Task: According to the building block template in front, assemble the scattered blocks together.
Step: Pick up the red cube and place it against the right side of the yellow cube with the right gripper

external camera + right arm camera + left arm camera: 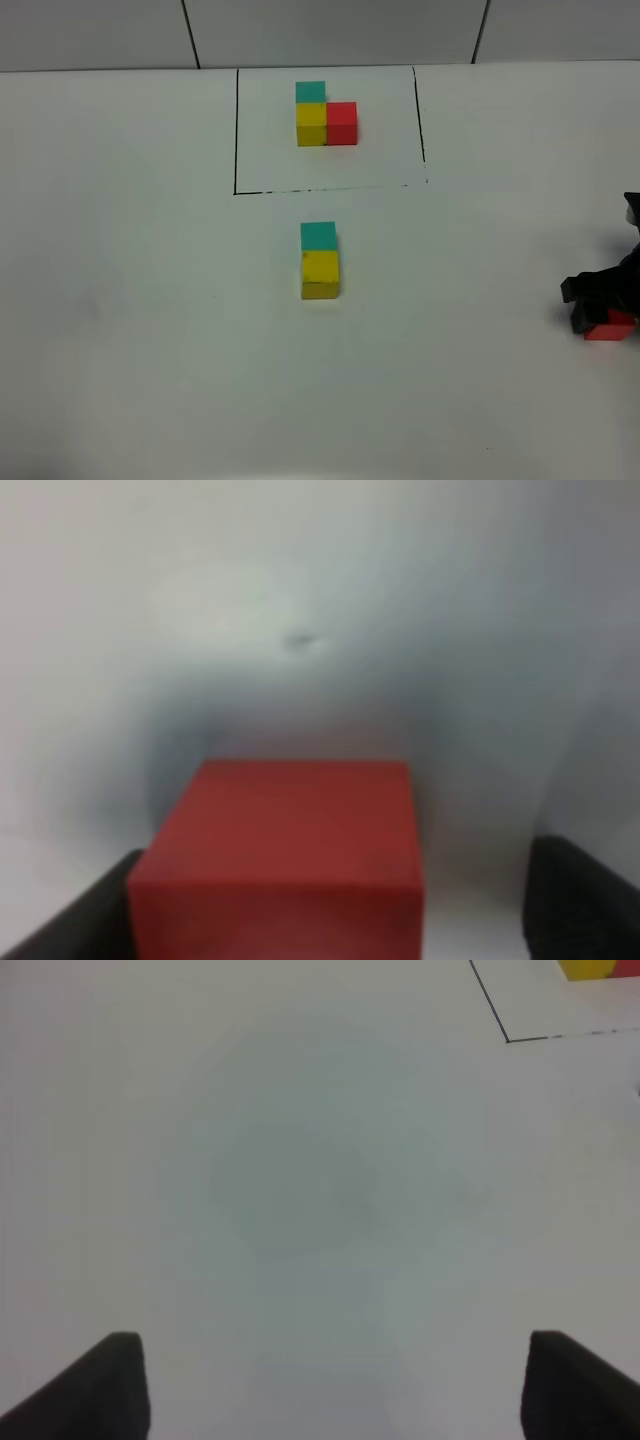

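The right gripper [607, 318], black, sits low at the right edge of the white desk [140, 330] in the high view, down over the loose red cube [611, 328]. In the right wrist view that red cube [285, 855] fills the space between the 2 dark fingertips [580, 895]. One tip lies against a cube corner; a strip of desk shows between the cube and the other tip. The jaws stand part-way spread around the cube, and whether they pinch it I cannot tell.

The left gripper [335, 1385] appears only in its own wrist view, held above bare desk with its 2 black fingertips [95, 1385] wide apart and nothing between them. A corner of the drawn black outline [495, 1015] and a bit of yellow block [590, 968] show far off in that view.

No brand, label or writing can be read anywhere.

By count, there are 6 cubes. 3 make the building block template [325, 115] at the far middle of the desk: 1 teal, 1 yellow and 1 red in an L, inside the thin black rectangle [236, 130]. The other 3 are the scattered blocks: the loose teal cube [318, 236] and the loose yellow cube [320, 274] touch in a line near the desk's centre, just outside the rectangle on its near side, and the loose red cube lies well apart to the right.
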Controlling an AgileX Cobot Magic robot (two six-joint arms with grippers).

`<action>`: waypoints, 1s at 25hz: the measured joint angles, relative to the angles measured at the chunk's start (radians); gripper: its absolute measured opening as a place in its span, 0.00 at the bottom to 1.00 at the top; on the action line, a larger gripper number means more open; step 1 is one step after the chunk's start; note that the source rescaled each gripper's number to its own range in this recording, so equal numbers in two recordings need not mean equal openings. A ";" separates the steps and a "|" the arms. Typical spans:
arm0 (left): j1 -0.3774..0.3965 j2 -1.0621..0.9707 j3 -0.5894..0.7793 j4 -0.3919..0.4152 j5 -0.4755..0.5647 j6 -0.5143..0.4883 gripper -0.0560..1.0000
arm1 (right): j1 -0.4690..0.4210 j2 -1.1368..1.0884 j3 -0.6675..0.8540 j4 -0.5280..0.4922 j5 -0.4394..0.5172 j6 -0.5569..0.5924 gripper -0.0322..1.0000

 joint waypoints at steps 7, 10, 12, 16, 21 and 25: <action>0.000 0.000 0.000 0.000 0.000 -0.001 0.83 | 0.005 0.000 0.000 0.007 0.013 0.000 0.04; 0.000 0.000 0.000 0.000 0.000 -0.001 0.83 | 0.033 -0.010 -0.016 0.004 0.064 -0.056 0.04; 0.000 0.000 0.000 0.000 0.000 -0.001 0.83 | 0.066 -0.024 -0.052 -0.004 0.127 -0.156 0.04; 0.000 0.000 0.000 0.000 0.000 -0.001 0.83 | 0.211 -0.039 -0.170 -0.035 0.254 -0.451 0.04; 0.000 0.000 0.000 0.000 0.000 -0.001 0.83 | 0.477 0.027 -0.337 -0.188 0.343 -0.612 0.04; 0.000 0.000 0.000 0.000 0.000 -0.001 0.83 | 0.612 0.184 -0.540 -0.260 0.466 -0.675 0.04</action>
